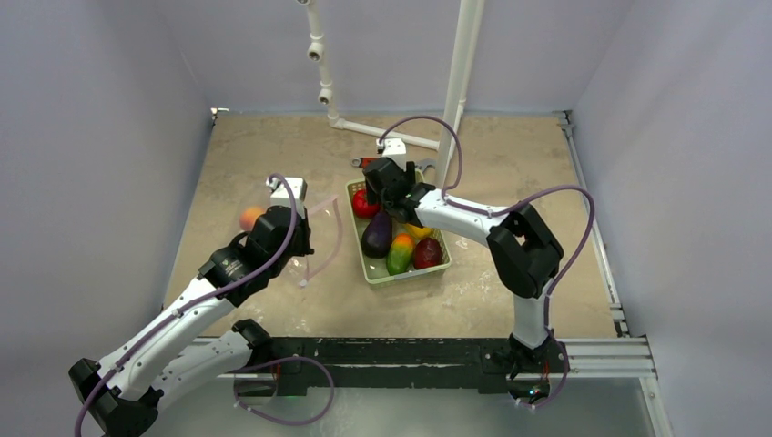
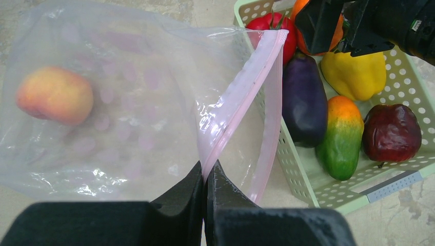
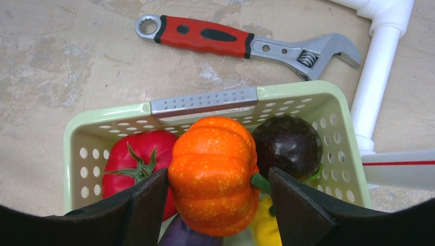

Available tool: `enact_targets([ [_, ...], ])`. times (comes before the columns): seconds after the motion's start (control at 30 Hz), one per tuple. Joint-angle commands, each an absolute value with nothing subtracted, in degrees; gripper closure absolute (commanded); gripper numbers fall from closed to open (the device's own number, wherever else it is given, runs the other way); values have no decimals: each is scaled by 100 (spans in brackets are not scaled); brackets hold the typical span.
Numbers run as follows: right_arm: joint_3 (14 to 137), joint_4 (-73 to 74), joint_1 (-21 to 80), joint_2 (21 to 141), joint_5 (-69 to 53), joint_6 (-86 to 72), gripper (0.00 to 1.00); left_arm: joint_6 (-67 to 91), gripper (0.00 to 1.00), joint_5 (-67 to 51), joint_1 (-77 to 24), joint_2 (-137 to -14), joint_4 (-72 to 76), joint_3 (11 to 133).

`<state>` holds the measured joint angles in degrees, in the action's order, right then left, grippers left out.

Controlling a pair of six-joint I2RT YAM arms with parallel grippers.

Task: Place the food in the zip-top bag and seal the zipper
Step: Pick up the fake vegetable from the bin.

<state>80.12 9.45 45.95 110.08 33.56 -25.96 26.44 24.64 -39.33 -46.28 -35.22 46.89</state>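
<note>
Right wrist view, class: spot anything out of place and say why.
A red-handled wrench lies on the table just beyond the green basket. It is a tool, the only non-food item beside the food. Nothing looks spilled or damaged.

Setting: a robotics lab test cell, not a home or kitchen. Evidence: plain pale walls (image 1: 91,137) box in my table (image 1: 510,300) on the left, right and far sides. An aluminium rail (image 1: 601,348) along the near edge carries my right arm (image 1: 514,246). A white pipe frame (image 1: 460,73) stands at the far side. Purple cables (image 1: 428,118) loop in the open. The food (image 2: 354,74) is glossy plastic.
</note>
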Motion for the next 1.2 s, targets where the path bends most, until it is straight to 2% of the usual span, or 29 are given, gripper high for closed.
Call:
enact_targets([
  [0.0,8304,919,4544,11025,3472,-2515,28,2646,100,2426,-3886,-4588,-3323,4660],
  [0.17,8301,907,4544,11048,3531,-2505,36,2647,100,2428,-3892,-4597,-3331,4658],
  [0.27,8248,882,4544,11002,3533,-2505,51,2646,100,2430,-3895,-4605,-3327,4658],
  [0.4,8172,897,4544,10907,3533,-2536,78,2646,100,2417,-3889,-4638,-3330,4667],
  [0.5,8113,916,4544,10758,3542,-2596,85,2648,100,2426,-3886,-4635,-3332,4666],
  [0.7,7862,832,4548,10430,3598,-2672,90,2650,100,2426,-3886,-4647,-3332,4666],
  [0.9,7652,857,4607,9963,3457,-2759,91,2646,100,2435,-3888,-4654,-3334,4663],
  [1.17,7242,612,4748,8998,2673,-2699,90,2646,100,2426,-3889,-4652,-3328,4659],
])
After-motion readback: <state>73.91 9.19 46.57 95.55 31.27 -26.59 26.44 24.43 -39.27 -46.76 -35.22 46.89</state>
